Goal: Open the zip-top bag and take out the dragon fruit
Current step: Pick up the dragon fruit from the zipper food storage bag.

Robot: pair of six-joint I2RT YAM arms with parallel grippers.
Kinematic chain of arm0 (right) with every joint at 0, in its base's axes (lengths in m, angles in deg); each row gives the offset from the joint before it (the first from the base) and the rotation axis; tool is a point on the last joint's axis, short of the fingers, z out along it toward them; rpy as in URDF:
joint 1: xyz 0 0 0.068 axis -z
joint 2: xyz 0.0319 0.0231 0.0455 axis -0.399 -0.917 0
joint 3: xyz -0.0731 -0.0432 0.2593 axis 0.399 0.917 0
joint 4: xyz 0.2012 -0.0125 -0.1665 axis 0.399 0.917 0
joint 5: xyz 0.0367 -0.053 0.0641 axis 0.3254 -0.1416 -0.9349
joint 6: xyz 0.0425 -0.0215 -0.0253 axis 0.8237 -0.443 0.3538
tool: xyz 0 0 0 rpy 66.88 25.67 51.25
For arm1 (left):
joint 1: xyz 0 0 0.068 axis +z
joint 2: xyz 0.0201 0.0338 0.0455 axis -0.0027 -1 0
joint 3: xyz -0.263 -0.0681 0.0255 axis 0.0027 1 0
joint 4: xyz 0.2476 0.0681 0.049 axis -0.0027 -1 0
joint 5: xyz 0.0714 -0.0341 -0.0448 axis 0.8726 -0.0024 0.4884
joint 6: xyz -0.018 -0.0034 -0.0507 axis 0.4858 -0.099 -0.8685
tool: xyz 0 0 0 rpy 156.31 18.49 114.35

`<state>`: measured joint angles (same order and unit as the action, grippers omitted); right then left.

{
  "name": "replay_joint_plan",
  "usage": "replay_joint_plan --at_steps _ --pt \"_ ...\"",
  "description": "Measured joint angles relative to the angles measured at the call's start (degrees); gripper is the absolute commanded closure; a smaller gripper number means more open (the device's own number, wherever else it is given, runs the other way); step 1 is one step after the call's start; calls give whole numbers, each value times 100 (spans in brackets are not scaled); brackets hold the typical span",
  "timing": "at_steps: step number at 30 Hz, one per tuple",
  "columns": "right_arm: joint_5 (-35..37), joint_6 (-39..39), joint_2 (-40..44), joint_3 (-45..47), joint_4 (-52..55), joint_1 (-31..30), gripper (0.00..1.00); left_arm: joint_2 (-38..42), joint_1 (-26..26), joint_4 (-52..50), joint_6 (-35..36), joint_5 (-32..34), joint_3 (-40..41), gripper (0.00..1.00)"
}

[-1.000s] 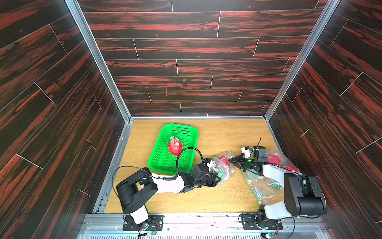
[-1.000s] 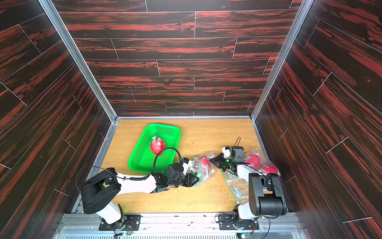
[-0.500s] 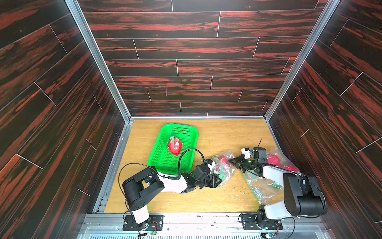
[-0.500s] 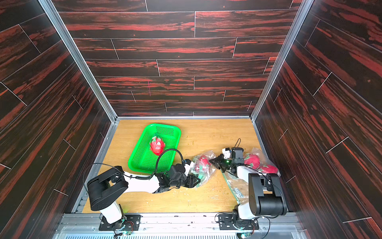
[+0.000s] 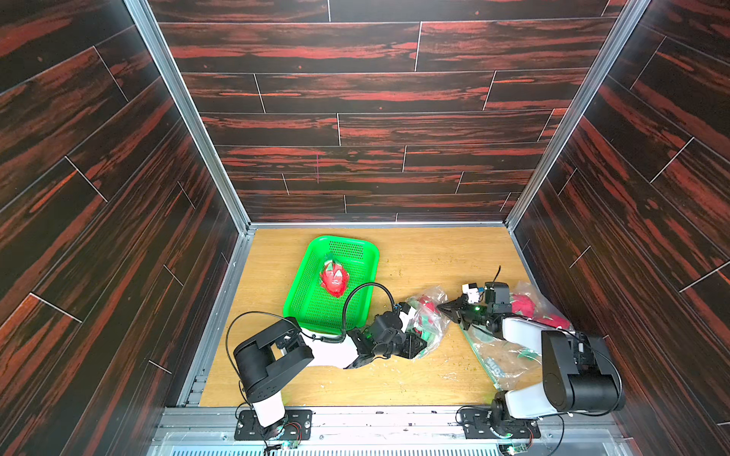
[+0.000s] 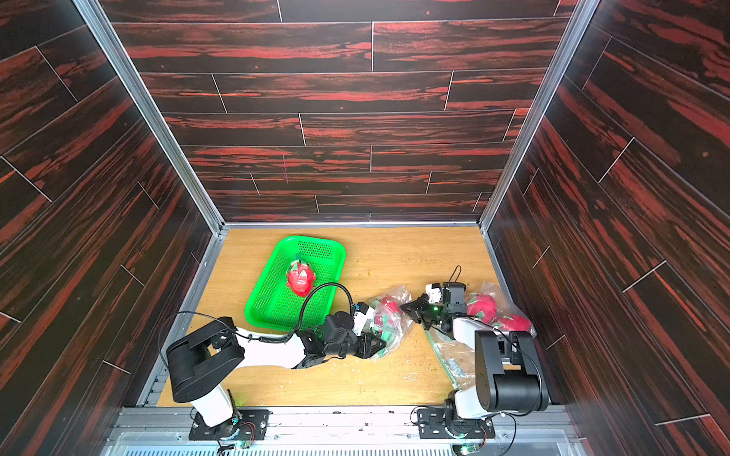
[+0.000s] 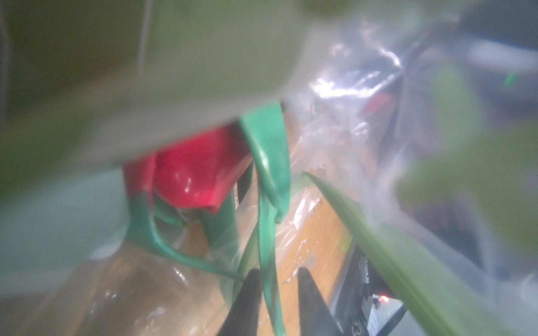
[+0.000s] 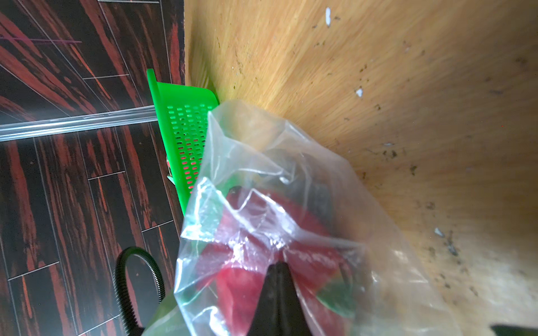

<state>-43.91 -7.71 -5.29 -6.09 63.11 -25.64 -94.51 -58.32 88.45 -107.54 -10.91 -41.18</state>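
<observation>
while the right claw (image 5: 443,306) clenches the zip-top bag (image 8: 262,163) to keep it open, the left claw (image 7: 278,270), jaws apart, straddles a dragon fruit (image 7: 192,174) scale inside.

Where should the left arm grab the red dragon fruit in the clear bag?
Pinch a green leaf-like scale of the red toy dragon fruit, coming from the left into the clear plastic zip-top bag: its scales are thin, its body looks too wide for the jaws.

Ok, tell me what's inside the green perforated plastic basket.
One bright red toy dragon fruit with green scales lies inside the green perforated plastic basket; nothing else shows. The left arm and its black cable cover parts of the basket's near edge, so those bits cannot be checked.
</observation>
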Motion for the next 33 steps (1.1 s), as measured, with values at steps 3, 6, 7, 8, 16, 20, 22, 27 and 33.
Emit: replay_joint_plan --at_steps 3,6,7,8,16,20,22,27,33 --pt "0 46 0 37 -61 2 100 -35 -4 -11 0 -37 -42 71" --pt "-4 103 0 46 -116 2 100 -284 -4 15 -4 -92 -262 69" --pt "-4 118 0 55 -144 2 100 -363 -4 35 -4 -107 -313 69" --pt "-7 127 2 57 -149 2 100 -426 -4 48 -2 -111 -343 69" --pt "-39 186 7 103 -238 15 100 -533 2 -9 17 -87 -409 100" --pt "-42 184 7 107 -280 129 100 -308 -4 -435 90 -81 -409 100" --pt "-35 175 7 94 -273 192 100 22 -4 -894 151 -85 -420 100" --pt "-7 94 -42 -162 -260 321 100 1019 -7 -2337 367 -107 -846 100" --pt "-492 291 -208 -330 -800 391 83 1781 -4 -3182 796 -76 -1458 100"
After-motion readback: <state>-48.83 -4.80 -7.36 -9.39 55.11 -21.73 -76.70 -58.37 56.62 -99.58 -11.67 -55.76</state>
